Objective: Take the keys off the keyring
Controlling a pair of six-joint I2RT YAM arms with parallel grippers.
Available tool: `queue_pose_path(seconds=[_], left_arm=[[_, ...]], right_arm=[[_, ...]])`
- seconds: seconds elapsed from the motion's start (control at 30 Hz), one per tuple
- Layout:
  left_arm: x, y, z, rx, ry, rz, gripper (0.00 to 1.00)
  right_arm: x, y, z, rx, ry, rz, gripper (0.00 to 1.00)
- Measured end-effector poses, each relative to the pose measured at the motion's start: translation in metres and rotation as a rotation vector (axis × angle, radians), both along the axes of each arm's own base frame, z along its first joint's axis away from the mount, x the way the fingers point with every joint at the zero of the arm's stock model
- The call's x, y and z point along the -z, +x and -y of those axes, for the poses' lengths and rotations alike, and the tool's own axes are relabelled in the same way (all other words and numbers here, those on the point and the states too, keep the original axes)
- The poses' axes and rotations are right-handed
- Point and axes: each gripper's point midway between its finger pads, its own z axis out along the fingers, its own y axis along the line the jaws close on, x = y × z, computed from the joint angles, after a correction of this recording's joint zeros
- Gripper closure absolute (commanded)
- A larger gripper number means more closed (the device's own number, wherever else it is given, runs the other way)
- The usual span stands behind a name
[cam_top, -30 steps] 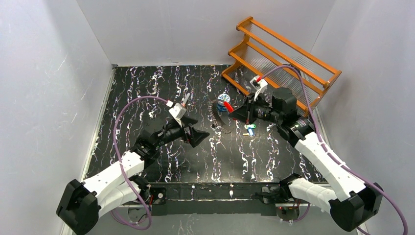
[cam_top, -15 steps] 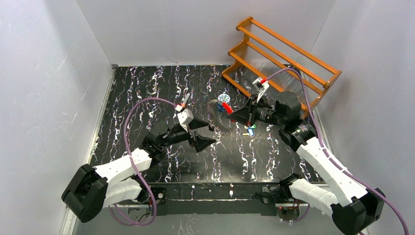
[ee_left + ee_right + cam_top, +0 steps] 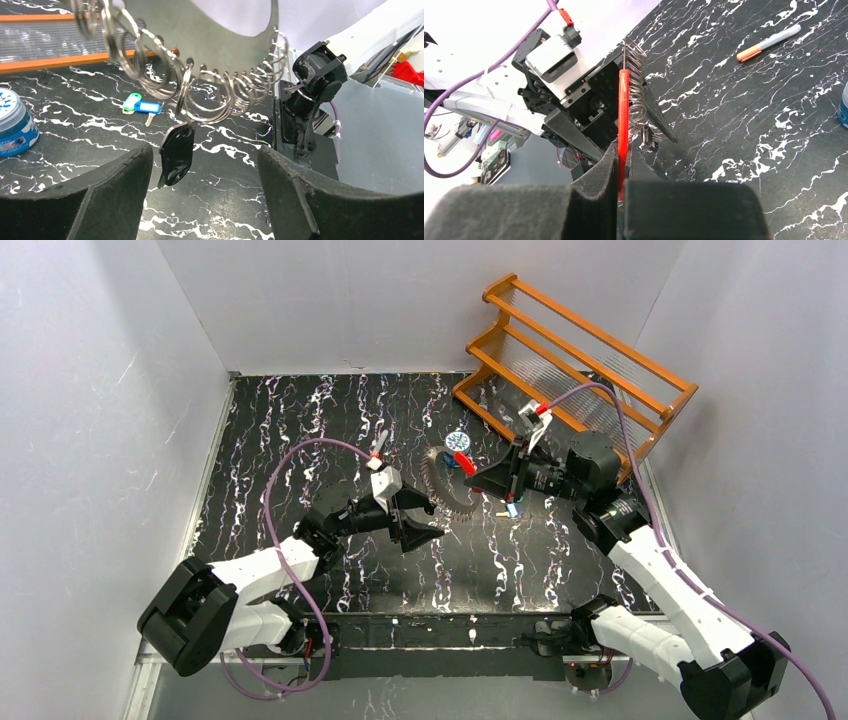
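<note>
Right jaws clamped shut on red section of keyring [image 3: 623,100]. Keyring held clear of the counter [image 3: 300,440], near its centre. Keyring is seen as a curved metal plate strung with split rings. One black key [image 3: 176,152] is hung from a split ring, between the left jaws. Left jaws wide apart, nothing gripped. Blue- and green-tagged keys [image 3: 141,106] lie on counter at 4 o'clock of keyring. Blue tin [image 3: 458,441] at 12 o'clock, label unreadable. Orange rack [image 3: 575,350] at 1 o'clock.
</note>
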Motion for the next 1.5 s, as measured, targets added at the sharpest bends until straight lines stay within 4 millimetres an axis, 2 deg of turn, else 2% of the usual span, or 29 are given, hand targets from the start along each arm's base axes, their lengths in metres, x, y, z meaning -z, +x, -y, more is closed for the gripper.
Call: queue_pose_path(seconds=[0.3, 0.4, 0.53, 0.73, 0.9, 1.0, 1.13, 1.3, 1.4, 1.5], left_arm=[[-0.006, -0.003, 0.002, 0.022, -0.020, 0.013, 0.66], [-0.004, -0.003, 0.002, 0.025, -0.017, 0.001, 0.87], [-0.004, -0.003, 0.002, 0.023, -0.019, -0.006, 1.00], [-0.004, -0.002, 0.000, -0.006, -0.019, -0.051, 1.00], [0.007, 0.004, -0.009, -0.086, 0.082, -0.137, 1.00], [0.009, 0.010, -0.017, -0.144, 0.170, -0.174, 1.00], [0.011, 0.011, -0.027, -0.192, 0.269, -0.222, 1.00], [0.010, 0.016, -0.037, -0.229, 0.386, -0.244, 1.00], [0.017, 0.023, -0.045, -0.238, 0.504, -0.212, 1.00], [0.022, 0.029, -0.052, -0.218, 0.612, -0.163, 1.00]], right_arm=[[0.003, -0.001, 0.000, -0.003, 0.000, 0.000, 0.99], [0.003, -0.001, 0.000, -0.001, 0.001, 0.005, 0.99], [0.002, 0.001, 0.002, 0.014, -0.002, 0.019, 0.99], [0.012, 0.009, 0.011, 0.085, -0.046, 0.034, 0.99], [0.045, 0.017, 0.019, 0.147, -0.120, -0.005, 0.96], [0.064, 0.018, 0.021, 0.165, -0.152, -0.037, 0.87], [0.074, 0.020, 0.020, 0.173, -0.163, -0.030, 0.69], [0.104, 0.030, 0.033, 0.230, -0.244, -0.009, 0.48], [0.121, 0.031, 0.039, 0.232, -0.295, 0.006, 0.40], [0.122, 0.029, 0.038, 0.205, -0.312, 0.046, 0.36]])
